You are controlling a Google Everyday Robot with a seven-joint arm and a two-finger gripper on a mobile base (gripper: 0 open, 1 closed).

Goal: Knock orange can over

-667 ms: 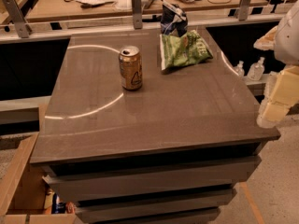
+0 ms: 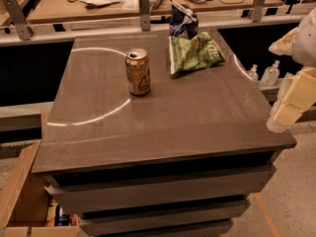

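- The orange can [image 2: 138, 72] is seen standing upright on the grey table top [image 2: 173, 127], in the far left part of the surface, with its silver rim facing up
- The green chip bag [image 2: 195, 53] is laid flat to the right of the can and a little farther back, and the dark blue snack bag [image 2: 183, 21] is stood behind it at the far edge; neither is touched by the can
- The gripper [image 2: 290, 105] is held off the right edge of the table, some way above the height of the top and well apart from the can
- The gripper is fully open, and nothing is seen to be held by it
- No contact with the can is made, so the task is judged to be at its very start, with nothing of it done
- The whole approach is left: the gripper has to be carried leftward over the table and the can pushed until it tips onto its side
- A path along the near side of the chip bag is judged to be the clearer one
- A push placed low on the can is judged likely to slide it on the smooth top, so a push high on its side is called for
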